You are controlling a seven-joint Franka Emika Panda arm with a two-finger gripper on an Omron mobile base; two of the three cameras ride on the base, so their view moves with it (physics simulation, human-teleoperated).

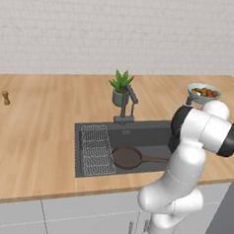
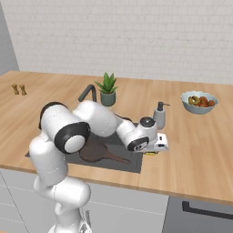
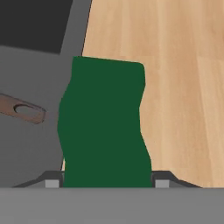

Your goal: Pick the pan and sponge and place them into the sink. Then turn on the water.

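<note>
Pan [image 1: 127, 157] already down in the sink [image 1: 142, 133], bowl near the wire rack [image 1: 95, 149], handle [image 3: 22, 110] running toward the sink's right side. Sponge [image 3: 104, 127] lying on the counter [image 3: 175, 87] just past the sink's right edge, its green top up, a sliver of yellow visible under the hand in the right base view. Pincer [image 3: 104, 183] low over the sponge, half closed, one finger [image 3: 51, 180] against each long side of the sponge: by the look of it pinched on the sponge, though not lifted clear of the counter. Long axis of the sponge pointing straight away from the pincer, roughly along the sink's right rim. Sink basin lying to the left of the sponge, so next move likely a lift and a short carry left over the rim. Faucet [image 1: 127, 102] behind the sink, beside the plant [image 1: 121, 87], dry.
</note>
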